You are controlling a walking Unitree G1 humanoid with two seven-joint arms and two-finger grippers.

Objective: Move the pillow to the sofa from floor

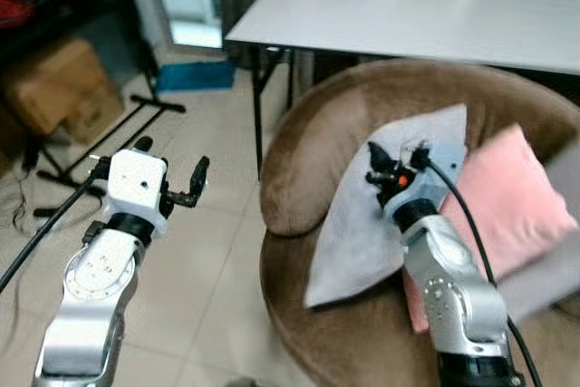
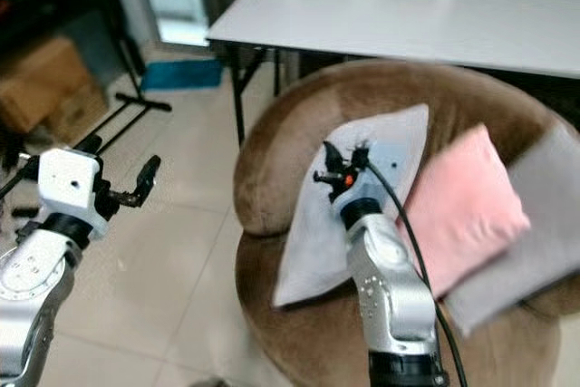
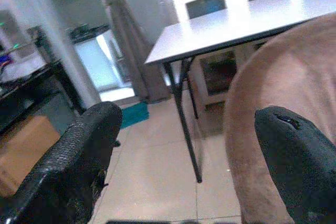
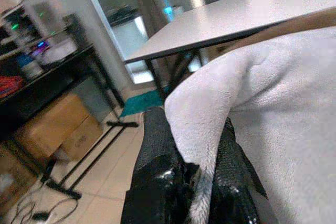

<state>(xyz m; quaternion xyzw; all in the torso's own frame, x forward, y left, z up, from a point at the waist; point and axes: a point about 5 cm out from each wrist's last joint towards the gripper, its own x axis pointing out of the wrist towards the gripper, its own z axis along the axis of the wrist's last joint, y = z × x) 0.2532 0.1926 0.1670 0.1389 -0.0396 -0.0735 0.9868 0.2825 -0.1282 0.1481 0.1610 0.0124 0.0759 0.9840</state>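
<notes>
- Current state: the right gripper (image 4: 197,182) is clamped on a fold of the grey pillow (image 1: 362,224), with fabric pinched between its two black fingers (image 4: 157,182).
- Pillow position: the grey pillow hangs from the right gripper, held up in front of the round brown sofa (image 1: 299,178). The pink cushion (image 1: 507,206) sits toward the right edge of the seat.
- Left gripper (image 1: 172,174): fingers spread apart, holding nothing, positioned over the tiled floor (image 1: 208,251) outside the sofa's left rim.
- Risk 1, drag-out: if the right arm retracts before the fingers part, the pinched fold is likely to pull the pillow toward the front edge of the seat and back to the floor.
- Risk 2, snag: the plush cover may cling to the finger pads after release; a slow, straight withdrawal is advisable.
- Risk 3, tipping: if the pillow is set down high against the left rim, a sideways nudge could roll it over that rim.
- Risk 4, collision: the white table (image 1: 408,15) stands close behind the sofa's rear rim; a high lift of the right arm could strike its edge.
</notes>
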